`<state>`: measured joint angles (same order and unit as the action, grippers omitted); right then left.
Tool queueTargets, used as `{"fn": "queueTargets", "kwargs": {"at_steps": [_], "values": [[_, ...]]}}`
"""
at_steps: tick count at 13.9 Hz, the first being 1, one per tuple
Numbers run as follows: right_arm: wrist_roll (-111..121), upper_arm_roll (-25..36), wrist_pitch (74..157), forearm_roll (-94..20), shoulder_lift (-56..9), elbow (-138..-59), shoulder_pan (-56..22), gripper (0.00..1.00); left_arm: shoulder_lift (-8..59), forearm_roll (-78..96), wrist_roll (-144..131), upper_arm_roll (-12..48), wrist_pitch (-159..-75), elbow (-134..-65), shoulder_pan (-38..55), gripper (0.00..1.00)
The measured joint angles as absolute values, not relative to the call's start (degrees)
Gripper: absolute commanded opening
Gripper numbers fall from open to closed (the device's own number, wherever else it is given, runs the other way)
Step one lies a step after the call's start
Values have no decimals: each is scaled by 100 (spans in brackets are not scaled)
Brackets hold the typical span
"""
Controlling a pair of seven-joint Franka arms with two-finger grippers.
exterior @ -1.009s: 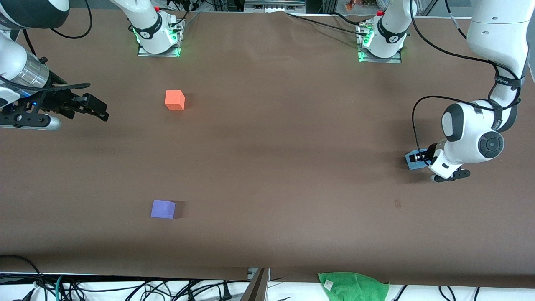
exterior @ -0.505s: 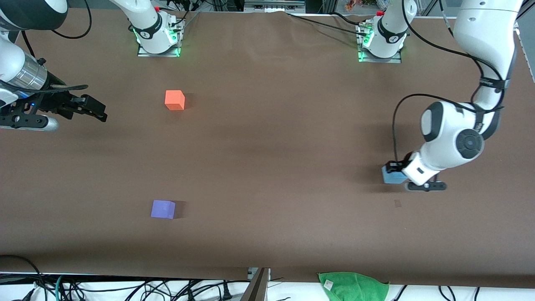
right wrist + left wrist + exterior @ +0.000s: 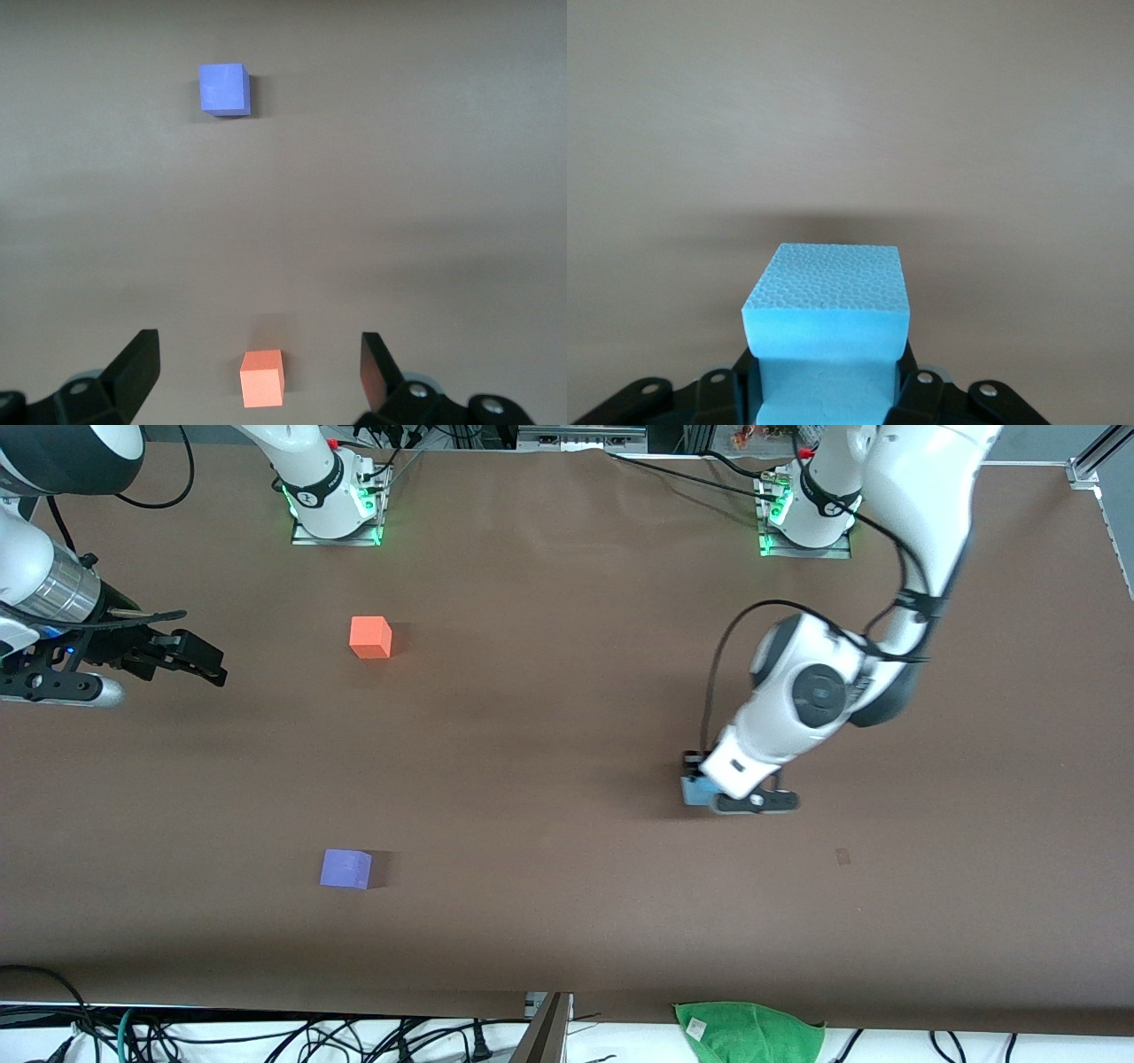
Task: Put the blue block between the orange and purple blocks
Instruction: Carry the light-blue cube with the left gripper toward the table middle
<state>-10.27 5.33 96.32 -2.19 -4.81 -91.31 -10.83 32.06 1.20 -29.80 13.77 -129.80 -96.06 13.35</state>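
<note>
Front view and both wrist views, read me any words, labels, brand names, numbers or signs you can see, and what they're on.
None can be read.
Small white tag on the green cloth: too small to read.
Dark band on the left arm's white link: any lettering is too blurred.
Sky-blue foam cube, orange cube, violet-purple cube: blank faces.

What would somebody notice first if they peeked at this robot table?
Probably the left gripper shut on the blue block, carrying it above the brown table. Next, the orange block and purple block sitting apart toward the right arm's end, purple nearer the front camera. The right gripper waits open there.
</note>
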Motion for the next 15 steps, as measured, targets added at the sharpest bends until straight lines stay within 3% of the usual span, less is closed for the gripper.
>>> {"fn": "queueTargets", "kwargs": {"at_steps": [9, 10, 11, 12, 15], "values": [[-1028, 527, 9668, -219, -616, -9129, -1086, 100, 4360, 120, -4359, 1341, -13022, -8812, 2461, 47], [-1026, 525, 9667, -219, -654, -9130, -1087, 100, 4432, 120, -4383, 1341, -13024, -8781, 2488, 61], [-1022, 519, 9665, -219, -719, -9132, -1090, 100, 4464, 120, -4417, 1339, -13021, -8741, 2496, 94], [-1021, 504, 9666, -219, -808, -9132, -1094, 100, 4473, 120, -4485, 1339, -13013, -8719, 2499, 100], [-1019, 483, 9667, -219, -970, -9129, -1105, 100, 4495, 120, -4684, 1337, -12997, -8523, 2517, 100]]}}
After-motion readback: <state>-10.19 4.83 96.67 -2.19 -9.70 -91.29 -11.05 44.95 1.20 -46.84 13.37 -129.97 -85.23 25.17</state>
